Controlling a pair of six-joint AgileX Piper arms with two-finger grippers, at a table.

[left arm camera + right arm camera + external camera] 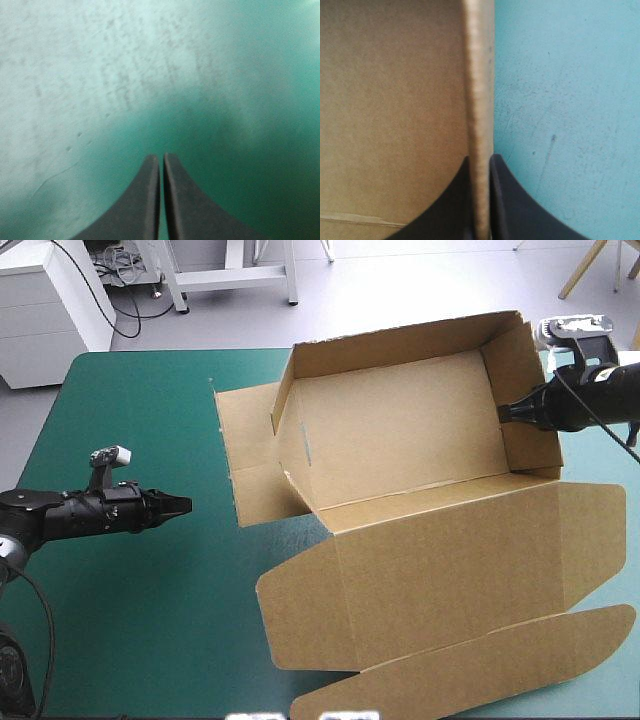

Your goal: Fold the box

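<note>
The desk (pixel 60 440) under its teal-green cover (pixel 130 620) lies bare across the half toward 9 o'clock, and nothing is set between the left end effector (pixel 183 505) and the board. The brown box (pixel 400 430) is spread over the centre and the 3 o'clock half of the desk as a part-raised tray. Walls are stood up on its 12, 3 and 9 o'clock sides, and a loose flap is laid flat toward 9 o'clock. The lid (pixel 440 560) is laid flat toward 6 o'clock, with a rounded flap at the near edge. The right wall (pixel 525 400) is clamped by the right end effector (pixel 503 412), which is reached in from 3 o'clock. In the right wrist view the board's edge is held upright between the two black fingers, with the brown inner face on one side and the cover on the other. The left end effector is held at 9 o'clock, well apart from the box and pointed toward it — its fingers are pressed together on nothing, with only the cover ahead.
</note>
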